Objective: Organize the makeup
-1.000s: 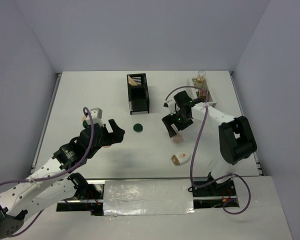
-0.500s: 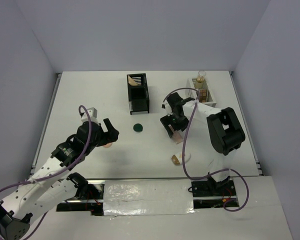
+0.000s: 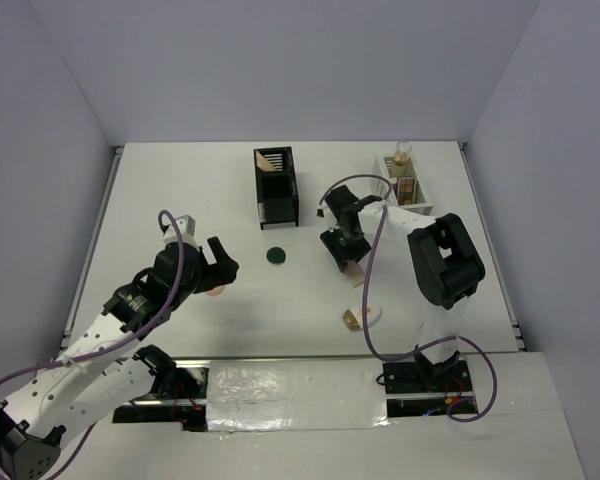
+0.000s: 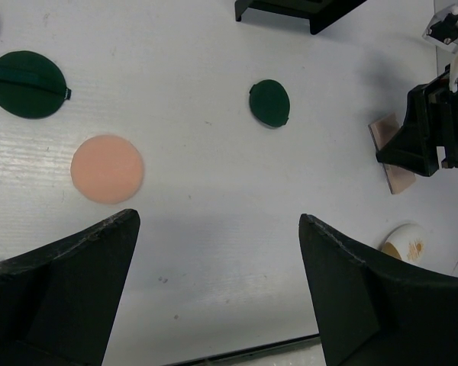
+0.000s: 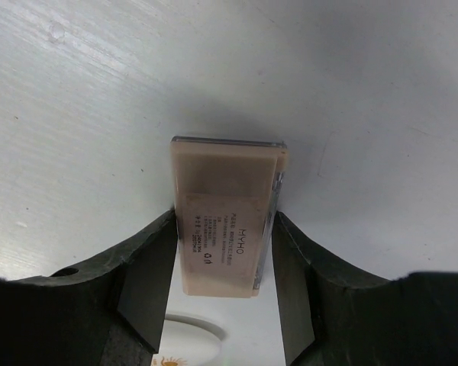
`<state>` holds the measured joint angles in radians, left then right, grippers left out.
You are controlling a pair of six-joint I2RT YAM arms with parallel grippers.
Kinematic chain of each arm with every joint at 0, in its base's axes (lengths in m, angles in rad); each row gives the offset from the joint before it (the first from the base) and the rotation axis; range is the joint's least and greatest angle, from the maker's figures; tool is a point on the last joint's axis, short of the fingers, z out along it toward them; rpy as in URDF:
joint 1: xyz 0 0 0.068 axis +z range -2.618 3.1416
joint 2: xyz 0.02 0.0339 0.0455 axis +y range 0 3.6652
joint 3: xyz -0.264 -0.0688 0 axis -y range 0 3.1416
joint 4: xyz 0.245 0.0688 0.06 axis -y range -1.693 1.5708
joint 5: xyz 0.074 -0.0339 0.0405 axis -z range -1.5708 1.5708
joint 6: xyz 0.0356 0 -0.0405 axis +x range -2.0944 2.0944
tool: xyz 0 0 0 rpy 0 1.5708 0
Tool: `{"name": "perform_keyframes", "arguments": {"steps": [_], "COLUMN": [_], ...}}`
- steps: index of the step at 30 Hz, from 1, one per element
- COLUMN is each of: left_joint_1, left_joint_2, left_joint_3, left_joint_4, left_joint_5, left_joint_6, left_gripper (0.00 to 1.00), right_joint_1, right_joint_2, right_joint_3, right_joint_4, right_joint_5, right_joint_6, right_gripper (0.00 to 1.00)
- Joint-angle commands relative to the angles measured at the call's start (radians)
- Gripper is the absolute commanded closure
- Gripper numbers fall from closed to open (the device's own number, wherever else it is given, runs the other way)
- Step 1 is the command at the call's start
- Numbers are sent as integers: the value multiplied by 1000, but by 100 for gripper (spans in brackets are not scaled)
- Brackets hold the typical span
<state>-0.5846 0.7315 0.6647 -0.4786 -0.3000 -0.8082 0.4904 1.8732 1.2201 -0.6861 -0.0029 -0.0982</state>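
Left fingers (image 4: 57, 290) hang spread and empty above the flat peach round puff (image 4: 107, 168) on the white surface (image 4: 198, 198), likely lining up a pick. Right fingers (image 5: 149, 263) clench a beige plastic eyeshadow palette (image 5: 225, 221) (label upward) by its long edges, down at the surface, probably for lifting.

- Peach round foam puff (image 3: 218, 291): top view, largely covered by the left end effector (image 3: 223, 262); a sliver shows.
- Flat beige eyeshadow palette (image 3: 353, 271): top view, far part under the right end effector (image 3: 346, 258). Right wrist view, the smaller print on it is too fine to read.
- White-gold oval compact (image 5: 187, 335): right wrist view, cut by the bottom edge.
- Black slotted plastic organizer box (image 4: 298, 9): left wrist view, cropped by the top edge.
- White grid-sided organizer box (image 3: 408, 182): contents too small to tell.
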Motion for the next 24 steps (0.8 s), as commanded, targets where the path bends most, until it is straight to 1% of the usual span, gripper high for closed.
{"name": "perform_keyframes", "arguments": {"steps": [1,3,4,7,8,10,11,14,15,17,21,24], "left_joint_1": [6,8,8,9,9,11,11,14,14,16,17,19], "left_joint_2": [-9,-9,-9,-9,-7,-3,-1,9,16,23,42,57], "left_joint_3": [4,7,9,9,7,6,6,4,4,7,9,13], "left_joint_4": [35,32,32,34,35,43,49,63,70,75,90,100], "left_joint_5": [13,13,13,15,16,19,21,30,32,36,44,50], "left_joint_6": [18,21,21,24,26,27,29,30,30,33,41,46], "left_gripper": [2,2,2,2,2,2,2,2,2,2,2,2], "right_joint_1": [1,-16,-22,-65,-79,-131,-171,-232,-268,-311,-403,-458], "right_joint_2": [-28,-69,-118,-198,-245,-288,-331,-396,-413,-462,-528,-560], "right_joint_3": [-13,-5,-1,25,50,76,97,137,142,131,58,-17], "right_joint_4": [42,51,53,59,56,56,63,89,103,167,284,426], "right_joint_5": [-31,-63,-74,-156,-179,-264,-285,-362,-367,-377,-371,-353], "right_joint_6": [-26,-46,-54,-98,-107,-135,-141,-155,-152,-130,-94,-60], "right_gripper": [75,79,83,88,88,89,89,90,93,96,96,96]}}
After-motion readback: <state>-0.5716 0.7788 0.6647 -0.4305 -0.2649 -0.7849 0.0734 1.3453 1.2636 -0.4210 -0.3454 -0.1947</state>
